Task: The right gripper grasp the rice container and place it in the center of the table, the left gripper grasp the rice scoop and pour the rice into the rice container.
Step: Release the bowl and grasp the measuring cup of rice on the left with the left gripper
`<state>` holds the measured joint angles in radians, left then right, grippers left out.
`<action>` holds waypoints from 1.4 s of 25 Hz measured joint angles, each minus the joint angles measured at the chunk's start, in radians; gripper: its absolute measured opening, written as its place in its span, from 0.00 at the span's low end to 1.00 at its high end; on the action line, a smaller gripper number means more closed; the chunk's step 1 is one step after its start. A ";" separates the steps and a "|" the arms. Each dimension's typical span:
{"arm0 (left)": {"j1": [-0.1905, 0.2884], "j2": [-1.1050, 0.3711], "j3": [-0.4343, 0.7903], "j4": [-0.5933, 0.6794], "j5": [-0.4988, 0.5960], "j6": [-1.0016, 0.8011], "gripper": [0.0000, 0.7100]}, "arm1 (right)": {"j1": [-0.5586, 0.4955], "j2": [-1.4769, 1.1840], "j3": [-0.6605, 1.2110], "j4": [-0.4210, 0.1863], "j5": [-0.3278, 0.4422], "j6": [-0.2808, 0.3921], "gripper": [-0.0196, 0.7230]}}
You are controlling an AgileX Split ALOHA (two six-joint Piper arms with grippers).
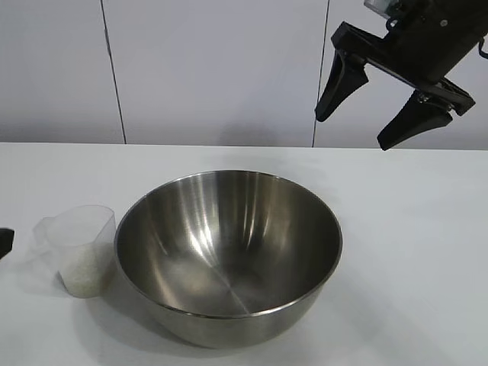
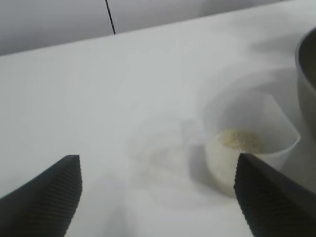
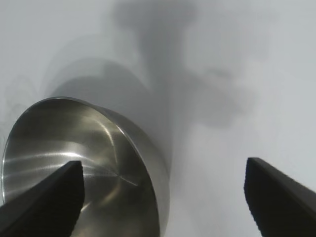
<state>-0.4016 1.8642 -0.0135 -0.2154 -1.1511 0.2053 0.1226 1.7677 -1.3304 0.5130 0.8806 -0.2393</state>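
The steel rice container (image 1: 229,252) stands on the white table (image 1: 412,229) near its middle, empty; it also shows in the right wrist view (image 3: 84,163). The translucent rice scoop (image 1: 78,248) stands just left of it, holding white rice (image 2: 239,139) at its bottom. My right gripper (image 1: 357,131) hangs open and empty, high above the table, up and right of the container. My left gripper (image 2: 158,190) is open and empty, low over the table beside the scoop (image 2: 249,143); only a black tip (image 1: 4,241) of it shows at the exterior view's left edge.
A pale wall with dark vertical seams (image 1: 113,69) runs behind the table. Bare tabletop lies right of the container and in front of the scoop.
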 joint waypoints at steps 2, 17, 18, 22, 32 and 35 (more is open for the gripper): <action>0.000 0.044 -0.011 0.000 0.000 0.009 0.85 | 0.000 0.000 0.000 0.000 0.000 0.000 0.85; 0.011 0.085 -0.152 -0.038 -0.005 0.108 0.85 | 0.000 0.000 0.000 -0.026 0.003 -0.001 0.85; 0.017 0.098 -0.158 -0.038 -0.006 0.111 0.85 | 0.000 0.000 0.000 -0.026 0.003 -0.001 0.85; 0.033 0.150 -0.176 -0.039 -0.005 0.113 0.85 | 0.000 0.000 0.000 -0.031 0.003 -0.001 0.85; 0.067 0.171 -0.250 -0.038 -0.005 0.113 0.84 | 0.000 0.000 0.000 -0.037 0.006 -0.001 0.85; 0.092 0.171 -0.274 -0.031 -0.005 0.113 0.84 | 0.000 0.000 0.000 -0.037 0.007 -0.001 0.85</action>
<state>-0.3092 2.0349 -0.2876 -0.2459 -1.1557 0.3180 0.1226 1.7677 -1.3304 0.4759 0.8872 -0.2404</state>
